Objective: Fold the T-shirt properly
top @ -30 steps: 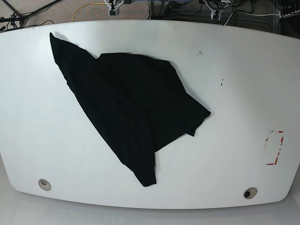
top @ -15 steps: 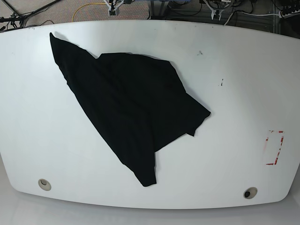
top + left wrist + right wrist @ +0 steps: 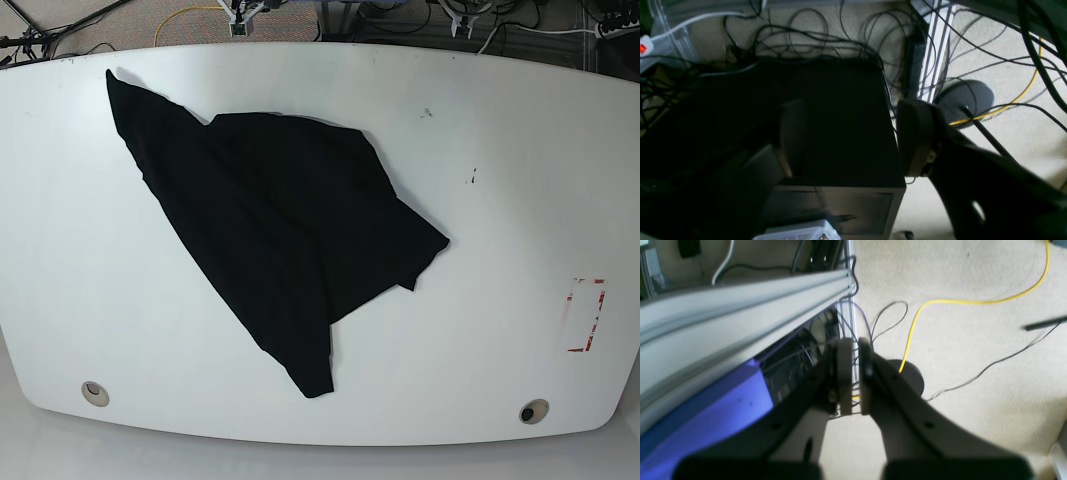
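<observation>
The T-shirt [image 3: 280, 235] is plain black and lies crumpled on the white table [image 3: 500, 180] in the base view. It runs diagonally from the far left corner to the near middle, with one corner pointing right. Neither wrist view shows it. In the left wrist view my left gripper [image 3: 853, 136] is open and empty, hanging off the table above a black box [image 3: 840, 110] and cables. My right gripper [image 3: 854, 373] has its fingers almost touching with nothing between them, over beige carpet beside an aluminium rail [image 3: 740, 306].
A red-outlined mark [image 3: 585, 315] sits near the table's right edge. Two round holes [image 3: 95, 392] [image 3: 533, 411] lie along the front edge. Beyond the table's far edge are tangled cables [image 3: 813, 36] and a yellow cable [image 3: 940, 303] on the floor.
</observation>
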